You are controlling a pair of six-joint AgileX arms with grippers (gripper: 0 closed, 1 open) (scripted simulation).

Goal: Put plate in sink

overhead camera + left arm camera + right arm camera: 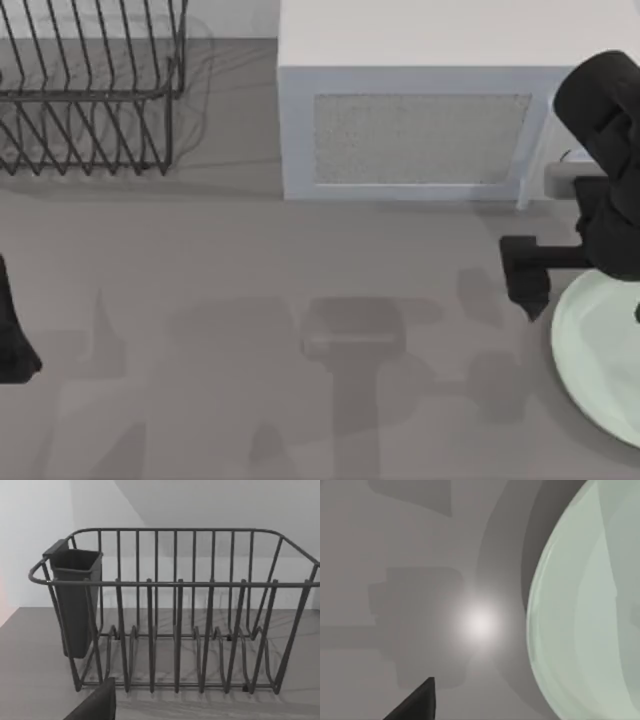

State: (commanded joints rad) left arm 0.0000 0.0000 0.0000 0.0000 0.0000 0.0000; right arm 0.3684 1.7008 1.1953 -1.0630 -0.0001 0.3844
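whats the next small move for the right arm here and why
Probably ease the right gripper down and toward the plate rim. In the top view it sits at the plate's left edge, and the right wrist view shows the rim beside a fingertip, not between the fingers. The left arm is parked at the table's left.

Grey table [250, 260] — white microwave [420, 120]; wire rack [90, 90] at back-left.

The plate [592, 350] runs off the top view's right edge, its upper part hidden under the right arm [606, 170]. The dish rack [90, 90] is cut by the top and left edges. The left arm [12, 330] shows as a sliver at the left edge, its jaws partly in view.
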